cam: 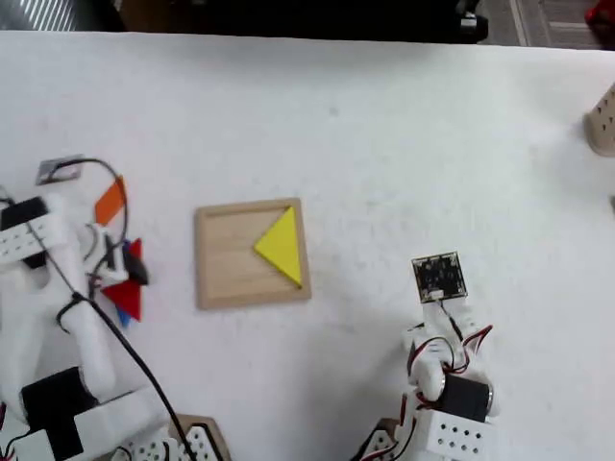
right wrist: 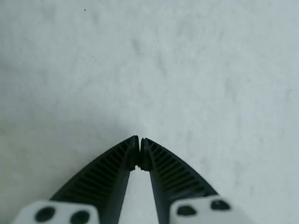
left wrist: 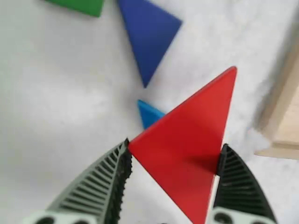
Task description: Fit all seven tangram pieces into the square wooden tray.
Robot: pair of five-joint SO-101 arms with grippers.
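The square wooden tray [cam: 223, 257] lies mid-table with a yellow triangle [cam: 282, 247] in its right half. Left of it, my left gripper [left wrist: 173, 154] is shut on a large red triangle [left wrist: 187, 149], held just above the white table; in the high view this red triangle [cam: 125, 298] hangs at the left arm's tip. Under and beyond it lie a light blue piece [left wrist: 148, 114], a dark blue triangle [left wrist: 148, 28] and a green piece [left wrist: 79, 5]. An orange piece [cam: 110, 200] lies farther back. My right gripper [right wrist: 140, 154] is shut on nothing over bare table.
The tray's corner [left wrist: 282, 121] is close beside the held triangle. The right arm [cam: 447, 384] sits at the front right, right of the tray. A tan perforated object [cam: 602, 120] stands at the right edge. A black cable [cam: 125, 346] trails along the left arm.
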